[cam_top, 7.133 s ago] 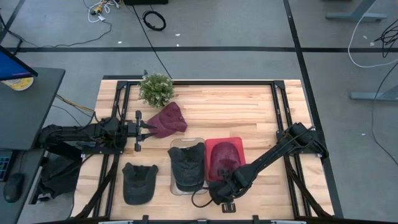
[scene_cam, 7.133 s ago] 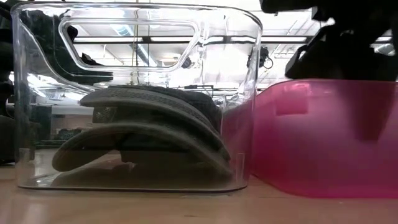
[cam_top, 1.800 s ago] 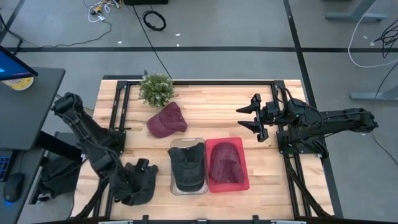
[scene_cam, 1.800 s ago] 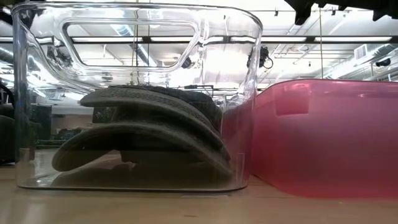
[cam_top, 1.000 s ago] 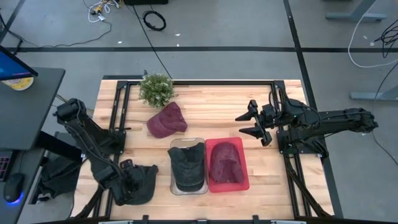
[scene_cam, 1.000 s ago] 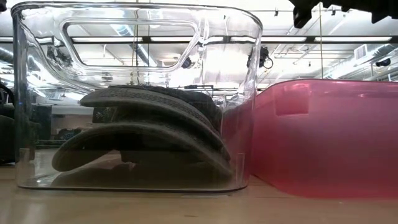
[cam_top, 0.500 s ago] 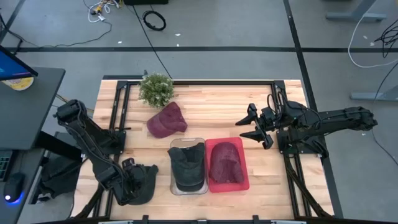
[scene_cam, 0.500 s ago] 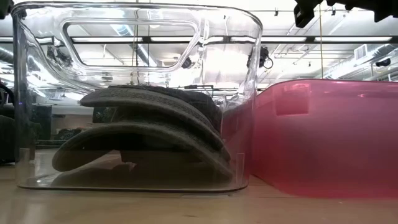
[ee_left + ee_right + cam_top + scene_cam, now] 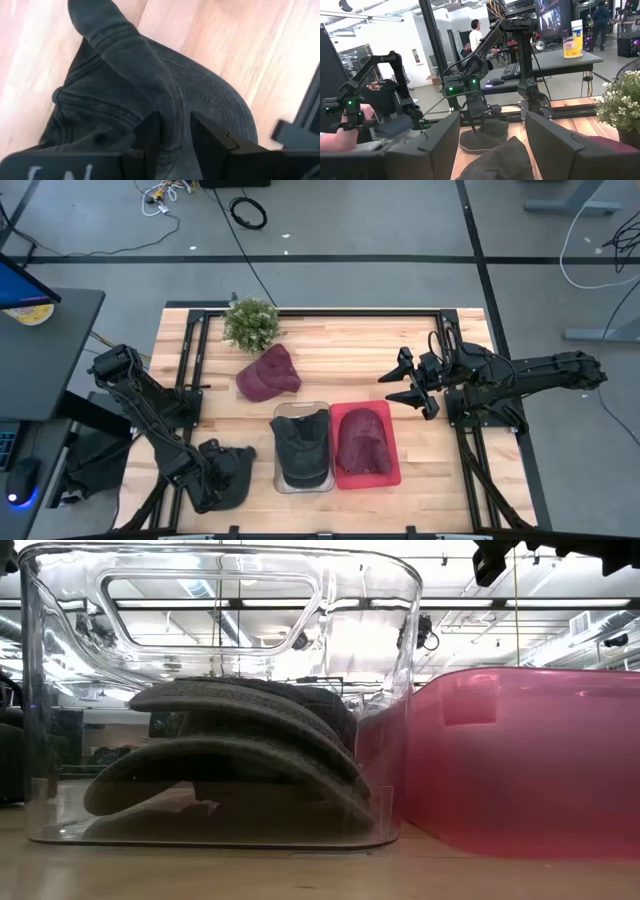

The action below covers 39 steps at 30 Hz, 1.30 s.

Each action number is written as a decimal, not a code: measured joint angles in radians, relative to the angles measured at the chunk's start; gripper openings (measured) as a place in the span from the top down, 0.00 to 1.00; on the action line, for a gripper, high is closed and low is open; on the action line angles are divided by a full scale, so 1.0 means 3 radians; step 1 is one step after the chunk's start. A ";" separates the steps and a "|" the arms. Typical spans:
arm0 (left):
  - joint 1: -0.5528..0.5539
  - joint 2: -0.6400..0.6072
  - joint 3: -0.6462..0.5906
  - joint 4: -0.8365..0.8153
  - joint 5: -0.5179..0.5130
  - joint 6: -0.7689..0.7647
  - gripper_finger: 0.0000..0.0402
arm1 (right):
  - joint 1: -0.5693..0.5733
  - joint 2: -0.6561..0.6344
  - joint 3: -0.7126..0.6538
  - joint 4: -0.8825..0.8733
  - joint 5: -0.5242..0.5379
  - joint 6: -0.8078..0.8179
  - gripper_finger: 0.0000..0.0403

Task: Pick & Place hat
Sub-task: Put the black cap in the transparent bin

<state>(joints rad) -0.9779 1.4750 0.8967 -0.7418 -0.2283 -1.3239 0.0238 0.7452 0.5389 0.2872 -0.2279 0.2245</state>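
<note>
A dark grey cap (image 9: 232, 465) lies flat on the table near its near-left corner. My left gripper (image 9: 208, 475) is down on the cap's left part, part open around a fold of it (image 9: 175, 137). A maroon hat (image 9: 268, 372) rests on the wood at the far middle. A clear bin (image 9: 300, 448) holds another dark hat (image 9: 240, 760). The pink bin (image 9: 362, 442) beside it holds a maroon hat. My right gripper (image 9: 405, 385) hovers open over the table's right side, its fingers wide apart (image 9: 492, 120), touching nothing. My left gripper has a raised fold of the cap's crown (image 9: 170, 107) between its two part-open fingers (image 9: 150, 135), not yet pinched, close to the stitched brim (image 9: 220, 95). The fingers come from above, pointing down. The cap still lies on the table around the fold.
A potted plant (image 9: 250, 322) stands at the far-left edge of the table. The two bins (image 9: 400, 740) sit side by side at the near middle. Bare wood lies between the maroon hat and my right gripper. People (image 9: 476, 35) and other arms show in the room beyond.
My left gripper has moved well toward the table's near side and down onto the dark cap. The cap stays on the table. My right gripper has risen and moved away from the pink bin, opening wider.
</note>
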 joint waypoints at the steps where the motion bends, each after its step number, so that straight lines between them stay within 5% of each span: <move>1: 0.0005 0.0000 0.0000 0.0024 0.0000 0.0001 0.71 | 0.0000 0.0000 0.0001 0.0000 0.0000 0.0001 0.43; 10: 0.0043 0.0000 0.0000 0.0020 0.0015 0.0053 0.74 | 0.0003 0.0000 0.0001 -0.0018 0.0000 0.0010 0.43; 21: 0.0186 0.0000 -0.0017 0.0030 0.0182 0.0373 0.98 | 0.0003 0.0000 0.0001 -0.0016 0.0001 0.0010 0.43; 39: 0.0621 -0.0157 -0.0015 -0.0371 0.0136 0.0858 0.99 | 0.0108 0.0000 0.0001 -0.0013 0.0005 0.0011 0.43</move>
<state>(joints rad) -0.7916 1.4280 0.8921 -0.8530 -0.1876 -1.0665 0.0563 0.7452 0.5392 0.2832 -0.2264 0.2279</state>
